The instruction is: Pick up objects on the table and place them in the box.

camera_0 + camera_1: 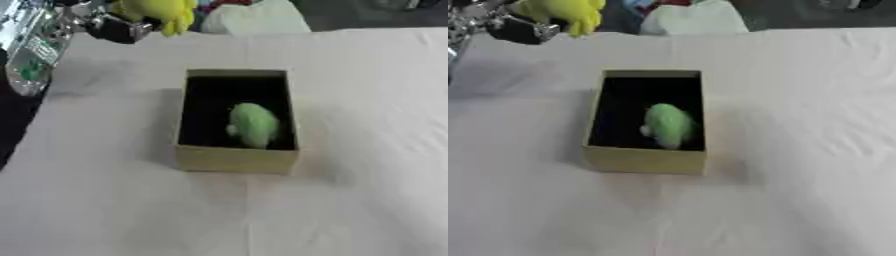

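An open tan cardboard box [234, 161] with a dark inside stands in the middle of the white-covered table. A light green rounded object [254, 124] lies in it, toward the near right corner. High at the upper left, my left hand [118, 29] is shut on a yellow soft object [159, 12] and holds it in the air above the table's far left corner, well away from the box. The fingers are mostly hidden behind the yellow object. My right hand shows in neither view.
The white cloth [367, 125] covers the table all around the box. A shiny clear shape with a green patch [31, 57] hangs at the left edge. White and coloured items [258, 17] lie beyond the far edge.
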Controlling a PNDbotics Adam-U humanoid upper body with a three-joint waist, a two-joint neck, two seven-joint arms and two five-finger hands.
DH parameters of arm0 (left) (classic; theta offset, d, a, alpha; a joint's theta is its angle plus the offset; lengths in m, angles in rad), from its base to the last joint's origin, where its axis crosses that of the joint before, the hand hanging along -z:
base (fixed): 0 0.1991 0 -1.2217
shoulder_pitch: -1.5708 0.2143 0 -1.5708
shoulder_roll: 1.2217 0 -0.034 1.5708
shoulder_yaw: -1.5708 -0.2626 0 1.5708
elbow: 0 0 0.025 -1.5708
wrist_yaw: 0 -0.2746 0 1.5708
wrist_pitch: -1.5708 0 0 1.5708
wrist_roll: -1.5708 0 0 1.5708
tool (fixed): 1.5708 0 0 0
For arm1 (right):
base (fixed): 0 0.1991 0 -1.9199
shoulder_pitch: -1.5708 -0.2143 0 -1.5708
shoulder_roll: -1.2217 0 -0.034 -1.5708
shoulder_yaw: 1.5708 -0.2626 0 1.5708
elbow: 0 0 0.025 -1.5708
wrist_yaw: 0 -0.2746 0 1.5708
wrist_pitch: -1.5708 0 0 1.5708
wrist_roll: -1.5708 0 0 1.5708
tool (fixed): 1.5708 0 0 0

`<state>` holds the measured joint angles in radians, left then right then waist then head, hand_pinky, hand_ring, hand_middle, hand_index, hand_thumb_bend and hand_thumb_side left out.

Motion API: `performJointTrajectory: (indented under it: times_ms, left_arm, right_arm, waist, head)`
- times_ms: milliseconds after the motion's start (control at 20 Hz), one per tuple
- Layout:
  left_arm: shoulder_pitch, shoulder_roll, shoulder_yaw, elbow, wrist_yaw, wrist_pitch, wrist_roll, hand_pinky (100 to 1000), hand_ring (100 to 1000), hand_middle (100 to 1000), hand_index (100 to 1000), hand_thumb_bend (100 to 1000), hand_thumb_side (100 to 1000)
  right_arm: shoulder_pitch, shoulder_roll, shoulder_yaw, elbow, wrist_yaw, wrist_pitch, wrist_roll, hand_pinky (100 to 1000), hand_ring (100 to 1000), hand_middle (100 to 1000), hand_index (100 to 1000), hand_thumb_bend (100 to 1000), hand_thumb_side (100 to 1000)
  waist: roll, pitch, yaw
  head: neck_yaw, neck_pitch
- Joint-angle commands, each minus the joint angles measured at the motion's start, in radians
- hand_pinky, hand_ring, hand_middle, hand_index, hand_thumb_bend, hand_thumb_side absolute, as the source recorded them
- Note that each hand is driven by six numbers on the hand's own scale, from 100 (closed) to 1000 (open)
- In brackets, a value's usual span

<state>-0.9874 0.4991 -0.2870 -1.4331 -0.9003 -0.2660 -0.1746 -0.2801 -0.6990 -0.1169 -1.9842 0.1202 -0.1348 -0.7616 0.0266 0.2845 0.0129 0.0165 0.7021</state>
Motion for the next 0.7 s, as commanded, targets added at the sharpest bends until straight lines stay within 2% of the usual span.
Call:
performJointTrajectory:
  times_ms: [50,200,350,700]
  left_arm:
    - [0.011,-0.048,-0.018,-0.085,-0.016,-0.003,-0.028,618,566,498,694,221,125]
    - [0.054,-0.099,-0.052,-0.146,-0.053,0.017,-0.068,619,563,495,695,226,144]
    - [0.084,-0.130,-0.079,-0.160,-0.088,0.039,-0.111,625,573,515,700,236,151]
    - [0.113,-0.160,-0.115,-0.142,-0.145,0.022,-0.172,629,586,530,703,291,194]
  right_arm:
    - [-0.002,-0.016,-0.008,-0.016,-0.007,0.006,0.001,749,703,669,766,171,983]
    - [0.001,-0.014,-0.009,-0.016,-0.007,0.008,0.001,749,703,668,765,173,982]
    - [0.004,-0.010,-0.009,-0.016,-0.007,0.010,0.002,749,703,668,765,175,981]
    - [0.013,-0.001,-0.007,-0.016,-0.010,0.016,0.005,748,702,665,764,183,977]
  waist:
    - [-0.004,-0.027,0.004]
    - [-0.006,-0.029,0.010]
    - [-0.007,-0.030,0.013]
    - [-0.008,-0.026,0.015]
  head:
    - [-0.010,0.025]
    - [-0.010,0.029]
    - [-0.007,0.024]
    - [-0.007,0.014]
